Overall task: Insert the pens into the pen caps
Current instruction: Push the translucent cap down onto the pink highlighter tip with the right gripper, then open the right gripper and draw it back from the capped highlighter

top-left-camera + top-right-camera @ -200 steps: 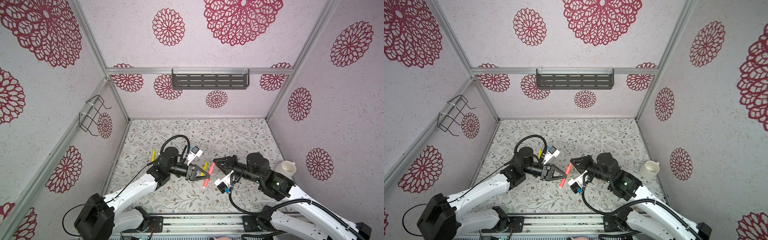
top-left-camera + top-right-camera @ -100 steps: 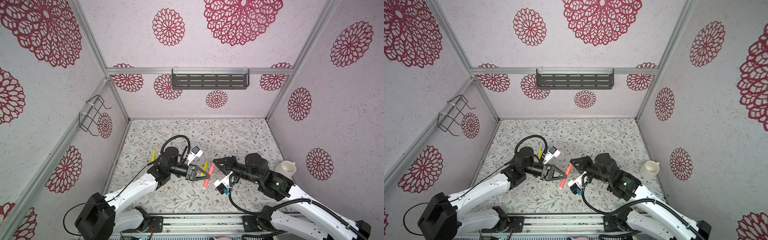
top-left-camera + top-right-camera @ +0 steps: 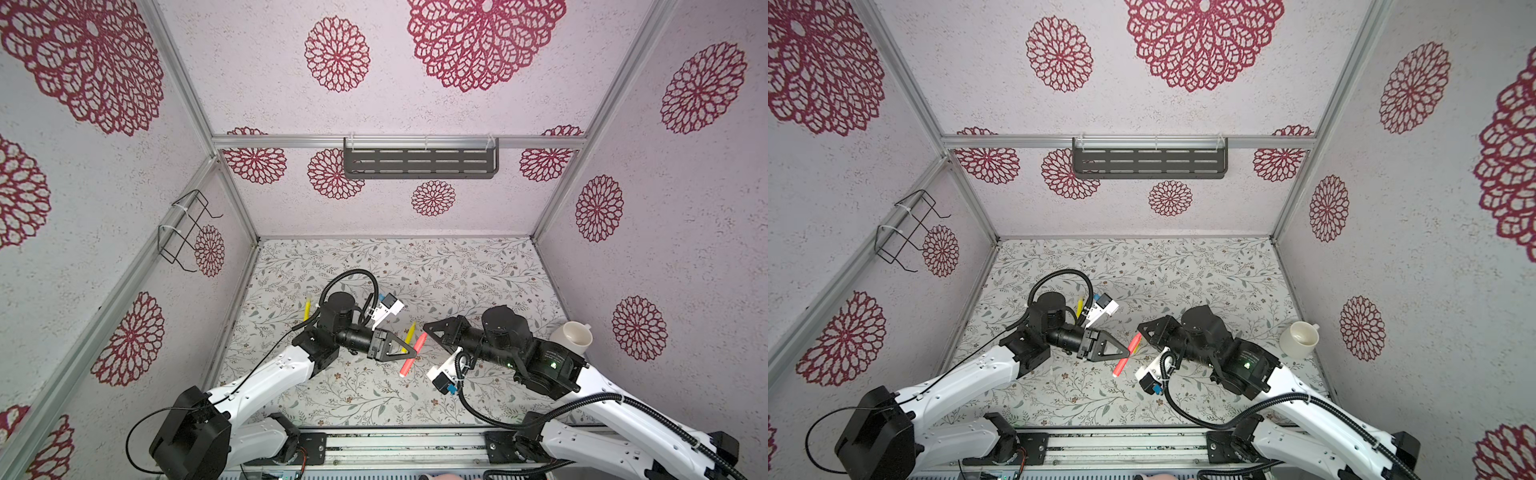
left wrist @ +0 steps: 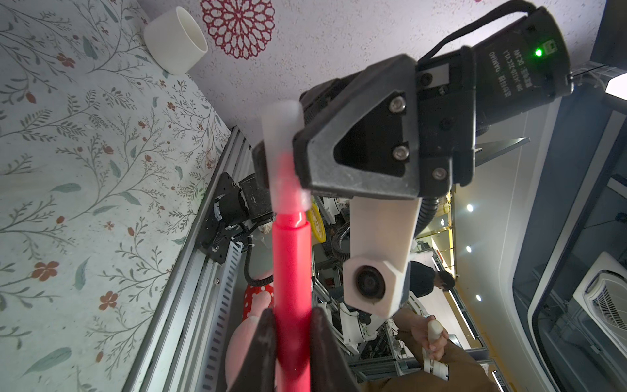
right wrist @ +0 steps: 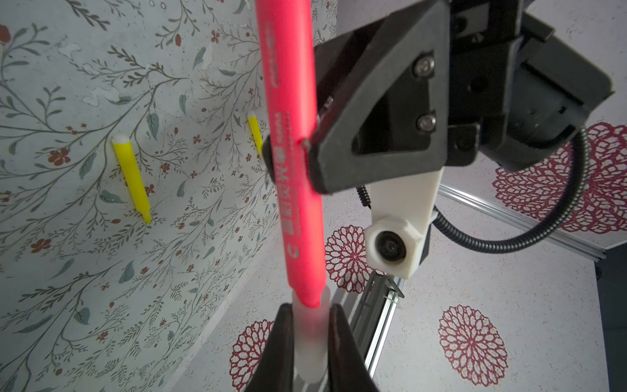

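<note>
The right claw [image 5: 310,310] has crept a little closer, pinching the clear cap [image 5: 310,356] over the tip of the red pen [image 4: 291,258]. The left claw [image 4: 293,317] squeezes that pen steady so it slides in, well left of the white cup [image 3: 570,338].

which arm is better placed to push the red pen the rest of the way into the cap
Left, likely. The left tool is shut on the red pen mid-barrel, in line with the clear cap, tip already inside. The right tool only pinches that short cap.
</note>
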Available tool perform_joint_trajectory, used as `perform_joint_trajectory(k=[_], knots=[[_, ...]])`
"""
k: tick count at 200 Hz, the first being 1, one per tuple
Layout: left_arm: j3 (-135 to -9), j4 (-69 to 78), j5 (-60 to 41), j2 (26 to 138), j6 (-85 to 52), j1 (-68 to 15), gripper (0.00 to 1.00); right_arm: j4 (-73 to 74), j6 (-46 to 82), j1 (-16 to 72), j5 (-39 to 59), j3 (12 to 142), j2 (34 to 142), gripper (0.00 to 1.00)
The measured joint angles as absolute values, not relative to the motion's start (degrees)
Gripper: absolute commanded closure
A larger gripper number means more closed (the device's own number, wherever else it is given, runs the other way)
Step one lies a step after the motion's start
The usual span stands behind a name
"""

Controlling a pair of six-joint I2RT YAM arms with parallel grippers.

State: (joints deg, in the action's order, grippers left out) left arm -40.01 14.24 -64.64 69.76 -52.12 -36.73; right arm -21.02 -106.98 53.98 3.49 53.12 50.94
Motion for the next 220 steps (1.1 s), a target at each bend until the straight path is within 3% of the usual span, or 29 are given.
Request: perform_joint_trajectory(k=[130, 153, 161, 165, 166, 168, 169, 172, 220], knots=[[-39.4, 11.68, -63.99, 68.47, -52.05, -35.57, 1.0, -14.96, -105.93, 60.25, -6.48, 49.15, 50.65, 1.0], [-39.4, 11.77, -64.03, 68.47, -51.79, -35.35, 1.0, -14.94, -105.12, 60.27, -6.5, 49.15, 50.54, 0.74], [-39.4, 12.12, -63.44, 68.47, -51.64, -35.31, 1.0, -15.03, -104.73, 60.27, -5.93, 49.15, 50.52, 0.61], [-39.42, 12.84, -62.52, 68.49, -51.48, -35.24, 1.0, -15.25, -104.29, 60.51, -4.75, 49.15, 50.54, 0.51], [-39.44, 12.97, -62.33, 68.49, -51.44, -35.2, 1.0, -15.33, -104.44, 60.73, -4.45, 49.15, 50.54, 0.44], [-39.48, 13.17, -61.78, 68.49, -51.4, -35.09, 1.0, -15.55, -103.9, 61.04, -4.1, 49.15, 50.57, 0.18], [-39.51, 13.28, -61.63, 68.49, -51.37, -35.05, 1.0, -15.64, -103.72, 61.1, -3.99, 49.15, 50.59, 0.1], [-39.57, 13.65, -61.14, 68.51, -51.2, -34.76, 1.0, -15.84, -103.74, 61.54, -3.2, 49.12, 50.59, 0.02], [-39.88, 17.04, -57.19, 68.88, -50.33, -32.88, 1.0, -16.58, -100.77, 63.92, 2.98, 49.15, 50.61, 0.01]])
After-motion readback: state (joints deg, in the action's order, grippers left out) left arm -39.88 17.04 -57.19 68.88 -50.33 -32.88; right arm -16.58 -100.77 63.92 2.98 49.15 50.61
